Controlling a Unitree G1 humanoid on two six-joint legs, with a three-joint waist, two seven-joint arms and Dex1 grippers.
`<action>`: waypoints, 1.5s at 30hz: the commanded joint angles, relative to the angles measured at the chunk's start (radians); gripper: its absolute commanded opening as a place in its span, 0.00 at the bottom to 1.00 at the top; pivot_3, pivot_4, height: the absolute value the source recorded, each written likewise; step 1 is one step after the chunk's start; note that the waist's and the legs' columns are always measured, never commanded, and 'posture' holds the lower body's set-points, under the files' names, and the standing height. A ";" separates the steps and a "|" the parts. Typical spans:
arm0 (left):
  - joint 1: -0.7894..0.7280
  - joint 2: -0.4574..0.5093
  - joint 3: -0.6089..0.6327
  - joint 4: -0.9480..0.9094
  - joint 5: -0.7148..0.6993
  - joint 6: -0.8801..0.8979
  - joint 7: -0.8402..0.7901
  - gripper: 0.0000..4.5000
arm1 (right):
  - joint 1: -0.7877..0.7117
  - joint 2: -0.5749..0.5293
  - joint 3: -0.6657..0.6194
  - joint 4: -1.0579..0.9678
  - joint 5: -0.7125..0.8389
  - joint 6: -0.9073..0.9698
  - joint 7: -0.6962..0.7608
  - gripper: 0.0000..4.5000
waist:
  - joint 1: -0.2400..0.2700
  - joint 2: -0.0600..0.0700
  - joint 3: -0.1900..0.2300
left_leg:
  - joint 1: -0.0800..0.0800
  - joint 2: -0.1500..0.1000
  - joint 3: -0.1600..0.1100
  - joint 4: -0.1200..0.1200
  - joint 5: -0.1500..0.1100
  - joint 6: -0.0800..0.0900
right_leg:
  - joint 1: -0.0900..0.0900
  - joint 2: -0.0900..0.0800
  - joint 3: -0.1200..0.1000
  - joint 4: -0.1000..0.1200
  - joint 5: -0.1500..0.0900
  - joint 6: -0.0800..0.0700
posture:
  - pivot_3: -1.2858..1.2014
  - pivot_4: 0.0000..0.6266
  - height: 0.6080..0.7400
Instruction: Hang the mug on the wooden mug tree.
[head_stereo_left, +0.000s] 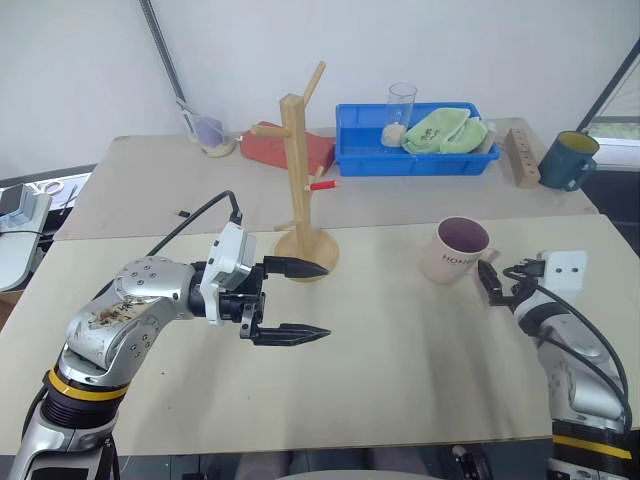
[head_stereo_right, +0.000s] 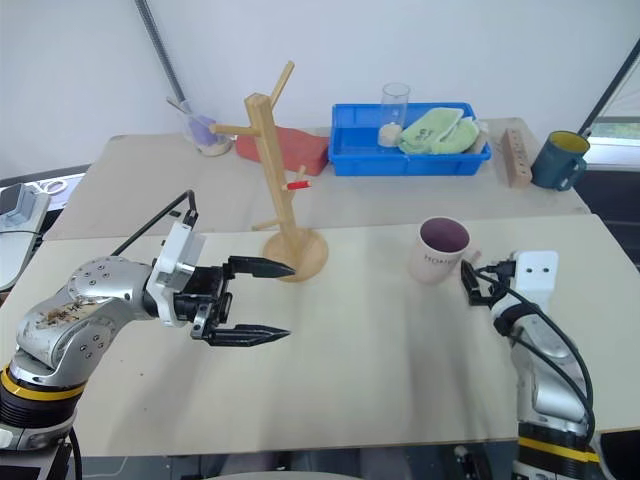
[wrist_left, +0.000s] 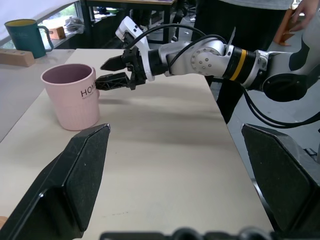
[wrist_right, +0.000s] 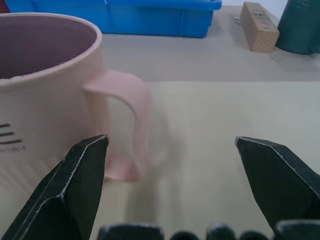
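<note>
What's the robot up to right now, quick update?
Both end effectors open: right beside the mug's handle, left empty, mid-table. Mug upright, unhung. Mug tree stands apart; path clear.

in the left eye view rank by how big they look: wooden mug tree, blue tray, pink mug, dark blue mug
1. blue tray
2. wooden mug tree
3. pink mug
4. dark blue mug, though it stands farther back, so their true order is unsure.
</note>
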 joint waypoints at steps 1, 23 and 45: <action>-0.002 0.001 0.005 -0.028 -0.006 -0.001 0.002 1.00 | -0.039 0.002 -0.005 0.021 0.015 -0.019 -0.005 1.00 | 0.000 0.000 0.000 | 0.000 0.000 -0.001 0.000 0.000 0.000 | 0.000 0.001 0.001 0.000 0.000 0.000 | 0.52 0.24 0.86; 0.029 0.005 0.054 -0.006 0.016 -0.005 0.052 1.00 | -0.119 -0.001 0.051 0.127 0.055 -0.004 0.088 0.01 | -0.003 0.002 -0.001 | 0.000 0.000 -0.003 0.000 0.000 0.000 | 0.000 0.003 0.002 0.002 0.000 0.000 | 0.52 0.24 0.86; 0.124 0.023 0.355 0.048 -0.139 0.031 0.151 1.00 | -0.812 -0.328 0.639 0.088 -0.349 -0.317 0.640 0.01 | 0.007 0.003 0.001 | 0.000 0.001 -0.003 0.000 0.000 0.000 | -0.001 0.004 0.001 0.001 0.000 0.000 | 0.52 0.24 0.86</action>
